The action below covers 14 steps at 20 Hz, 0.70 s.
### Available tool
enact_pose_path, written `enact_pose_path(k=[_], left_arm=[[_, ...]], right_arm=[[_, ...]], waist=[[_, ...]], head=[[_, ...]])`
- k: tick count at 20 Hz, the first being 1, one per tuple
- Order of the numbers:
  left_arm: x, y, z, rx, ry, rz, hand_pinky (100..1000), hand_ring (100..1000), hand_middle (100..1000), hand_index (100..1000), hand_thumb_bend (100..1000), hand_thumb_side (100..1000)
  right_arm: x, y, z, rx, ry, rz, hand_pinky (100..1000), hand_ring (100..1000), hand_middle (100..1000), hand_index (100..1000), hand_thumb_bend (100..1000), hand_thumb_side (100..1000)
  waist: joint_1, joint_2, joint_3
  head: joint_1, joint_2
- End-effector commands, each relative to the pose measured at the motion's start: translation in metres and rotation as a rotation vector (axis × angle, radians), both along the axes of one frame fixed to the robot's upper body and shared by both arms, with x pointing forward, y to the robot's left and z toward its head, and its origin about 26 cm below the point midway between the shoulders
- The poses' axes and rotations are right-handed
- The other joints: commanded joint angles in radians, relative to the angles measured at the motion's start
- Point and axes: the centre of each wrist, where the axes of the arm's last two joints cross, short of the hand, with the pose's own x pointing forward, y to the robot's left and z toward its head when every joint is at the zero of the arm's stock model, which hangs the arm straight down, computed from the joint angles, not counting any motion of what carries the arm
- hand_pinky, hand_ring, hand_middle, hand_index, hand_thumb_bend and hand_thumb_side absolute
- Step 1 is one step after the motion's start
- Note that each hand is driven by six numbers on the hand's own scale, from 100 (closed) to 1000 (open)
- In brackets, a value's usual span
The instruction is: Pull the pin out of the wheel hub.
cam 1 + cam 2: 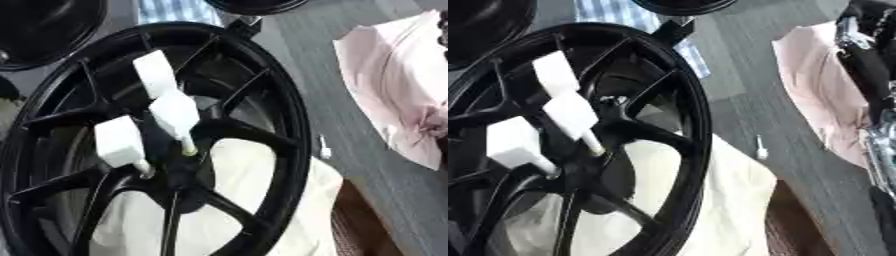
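A black spoked wheel [280,115] lies tilted across the left of both views, its hub [181,172] low in the middle. Three pins with white block heads stand in the hub area: one upper [156,72], one middle [175,112] with its pale stem reaching down to the hub, one left [118,141] with a short stem. A small white pin [759,147] lies loose on the grey surface to the right of the rim. My right arm [870,60], black with silver parts, shows along the right edge of the right eye view, apart from the wheel. No left hand shows.
A white cloth [254,200] lies under the wheel. A pink cloth [394,90] is spread at the right. More black wheels sit at the top left [44,30] and top [254,4], with a blue-checked cloth [175,10] between them.
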Motion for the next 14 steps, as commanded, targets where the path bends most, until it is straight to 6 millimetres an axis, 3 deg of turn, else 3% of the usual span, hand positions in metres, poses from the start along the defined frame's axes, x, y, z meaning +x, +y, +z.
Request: enact_pose_path(k=[1,5,8,9,10,11,13,14], left_arm=[[-0.015,0.047,0.005,-0.049,-0.039,0.155,477,199,157,388,100,118],[-0.022,0.080,-0.023,-0.085,-0.019,0.290,482,208,165,395,100,106],[-0.024,0.091,-0.043,-0.091,-0.009,0.344,505,252,211,442,100,145],[-0.024,0.093,-0.049,-0.092,-0.003,0.348,596,402,372,584,163,263],[-0.025,0.094,-0.056,-0.092,0.008,0.348,649,485,464,657,223,333],[-0.025,0.096,-0.062,-0.089,0.020,0.343,757,668,655,789,421,583],[-0.026,0.098,-0.070,-0.083,0.040,0.324,821,778,780,858,631,807],[-0.027,0.099,-0.072,-0.084,0.043,0.307,821,779,784,862,658,843]], right_arm=[[-0.005,-0.004,0.011,-0.017,-0.039,-0.015,792,798,695,768,100,515],[-0.005,-0.004,0.011,-0.015,-0.039,-0.020,792,798,695,768,100,516],[-0.005,-0.004,0.011,-0.014,-0.040,-0.019,792,798,695,768,100,516],[-0.005,-0.004,0.011,-0.013,-0.041,-0.018,792,798,695,768,100,516],[-0.005,-0.004,0.011,-0.011,-0.042,-0.018,792,798,695,768,100,516],[-0.005,-0.004,0.011,-0.010,-0.043,-0.018,792,798,695,768,100,517],[-0.005,-0.003,0.012,-0.008,-0.045,-0.019,792,798,695,768,100,517],[-0.005,-0.003,0.012,-0.007,-0.046,-0.019,792,798,695,768,100,517]], waist=[[-0.009,-0.032,0.005],[-0.015,-0.031,0.012],[-0.019,-0.030,0.013],[-0.021,-0.029,0.013],[-0.022,-0.029,0.013],[-0.023,-0.029,0.013],[-0.024,-0.028,0.013],[-0.024,-0.028,0.013]], head=[[-0.003,0.007],[-0.001,0.012],[0.003,0.013],[0.005,0.013],[0.007,0.013],[0.009,0.013],[0.014,0.014],[0.016,0.015]])
